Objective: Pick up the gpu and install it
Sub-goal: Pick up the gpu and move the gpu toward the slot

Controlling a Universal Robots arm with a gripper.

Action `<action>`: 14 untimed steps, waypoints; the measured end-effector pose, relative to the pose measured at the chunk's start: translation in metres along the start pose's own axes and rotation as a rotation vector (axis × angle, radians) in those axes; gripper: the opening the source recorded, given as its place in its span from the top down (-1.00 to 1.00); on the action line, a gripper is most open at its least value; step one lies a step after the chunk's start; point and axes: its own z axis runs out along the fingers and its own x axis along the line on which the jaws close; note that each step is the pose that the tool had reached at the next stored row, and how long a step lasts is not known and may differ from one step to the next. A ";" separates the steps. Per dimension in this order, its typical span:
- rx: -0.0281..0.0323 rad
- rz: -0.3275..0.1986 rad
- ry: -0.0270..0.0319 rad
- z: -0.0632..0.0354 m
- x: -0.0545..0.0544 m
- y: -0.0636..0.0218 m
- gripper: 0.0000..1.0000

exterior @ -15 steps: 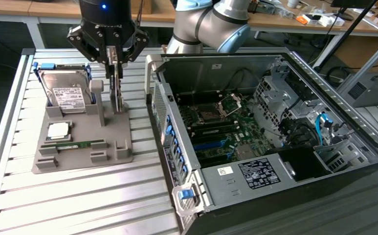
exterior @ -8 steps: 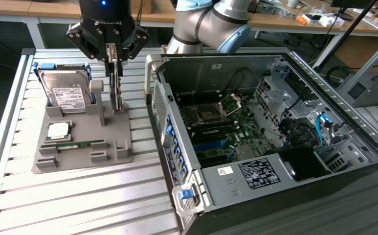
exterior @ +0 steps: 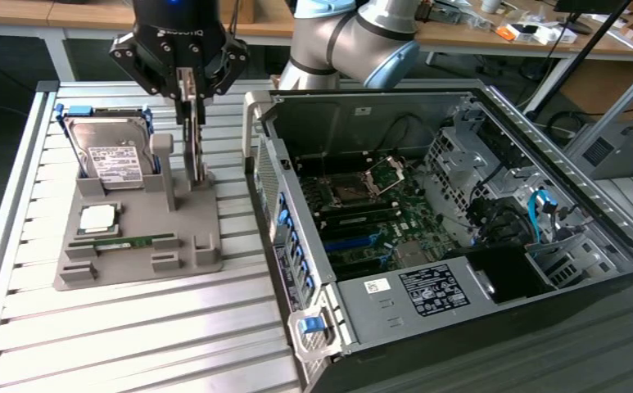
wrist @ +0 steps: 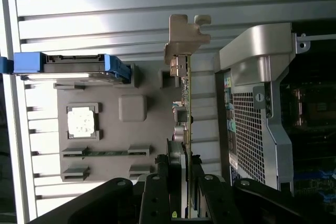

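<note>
The gripper (exterior: 188,97) is being held closed on the top edge of the gpu (exterior: 195,143), its fingers pinching the thin card from both faces. The card is being kept upright, on edge, in a slot of the grey holder tray (exterior: 191,254), with its silver bracket (wrist: 185,40) at one end. Whether its lower edge is seated in the slot or just clear of it cannot be told.

The pick-up is judged to be the step in hand. It would be done well by drawing the card straight up in its own plane, without twist, so that the slot walls are not being levered. On the same tray a hard drive (exterior: 109,151) is being held upright, while a processor (exterior: 97,217) is lying flat and a memory stick (exterior: 130,242) is standing on its long edge. The open computer case (exterior: 404,295) is standing just beside the tray on the bench (exterior: 130,336), so little sideways room is being left.
</note>
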 end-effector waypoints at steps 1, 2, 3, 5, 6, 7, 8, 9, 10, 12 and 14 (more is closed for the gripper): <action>0.0000 0.000 0.0000 -0.0008 0.000 0.0000 0.47; -0.0001 0.000 -0.0001 -0.0013 0.000 0.0001 0.47; -0.0001 0.000 0.0000 -0.0018 0.000 0.0001 0.47; 0.0000 0.000 0.0000 -0.0027 0.000 0.0001 0.47; 0.0000 0.000 -0.0001 -0.0032 0.000 0.0001 0.47; -0.0001 0.000 0.0000 -0.0037 0.000 0.0002 0.47; -0.0001 0.000 -0.0001 -0.0041 0.000 0.0002 0.47; -0.0001 0.000 0.0000 -0.0046 0.000 0.0002 0.47; -0.0001 0.000 0.0000 -0.0050 0.000 0.0002 0.47; -0.0001 0.000 -0.0001 -0.0057 0.000 0.0002 0.47; -0.0001 0.000 -0.0001 -0.0066 0.000 0.0003 0.47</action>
